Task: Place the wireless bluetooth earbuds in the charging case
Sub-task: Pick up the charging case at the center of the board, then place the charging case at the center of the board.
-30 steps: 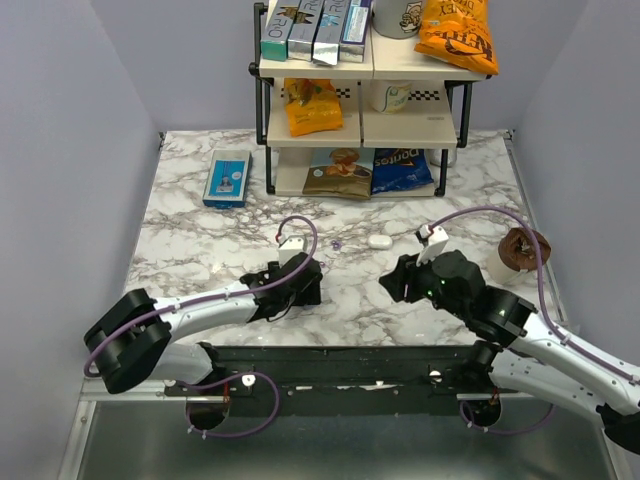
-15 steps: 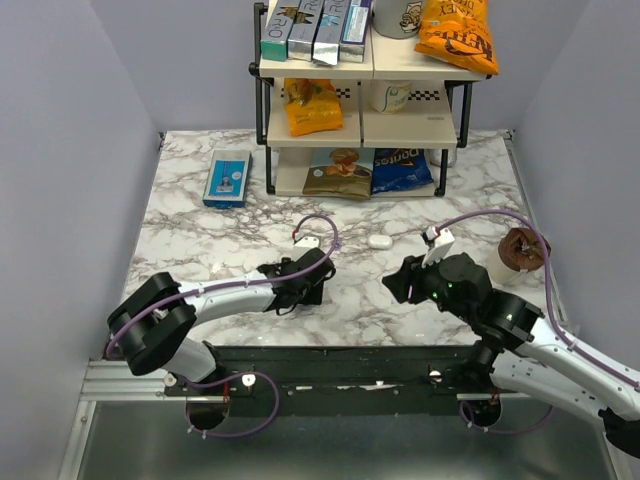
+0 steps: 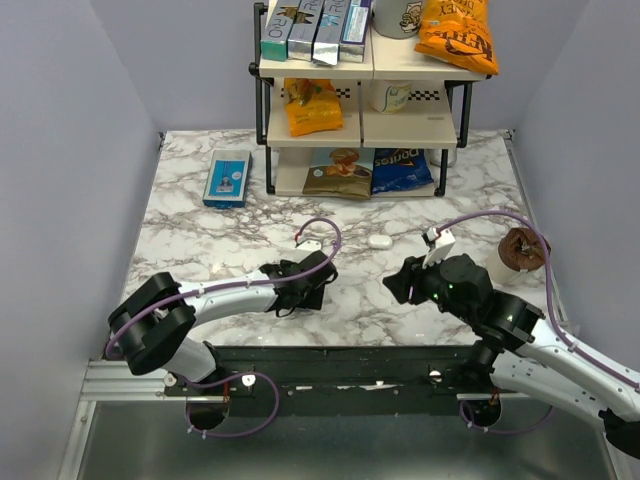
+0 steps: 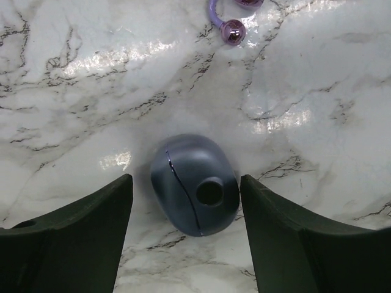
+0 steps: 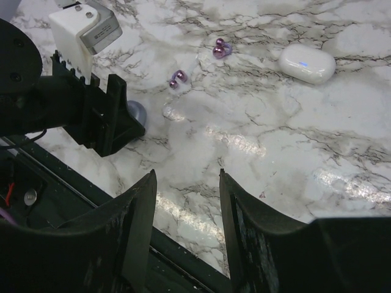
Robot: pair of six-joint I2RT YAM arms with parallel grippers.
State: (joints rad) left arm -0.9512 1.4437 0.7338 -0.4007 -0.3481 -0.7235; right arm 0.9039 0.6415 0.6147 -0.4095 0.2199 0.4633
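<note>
Charging case (image 5: 307, 63) lies mid-bench on the marble bench (image 5: 275, 140). It's at 11 o'clock from our right jaws and 2 o'clock from our left jaws, apart from both. Purple beads (image 5: 219, 49) sit at its 9 o'clock. We see the left jaws released, straddling a grey-blue case (image 4: 194, 183) without touching it. Right jaws released, nothing between them.

Earbuds (image 5: 219, 49) lie on the table (image 3: 200, 235) (before the shelf rack (image 3: 315, 69)).
</note>
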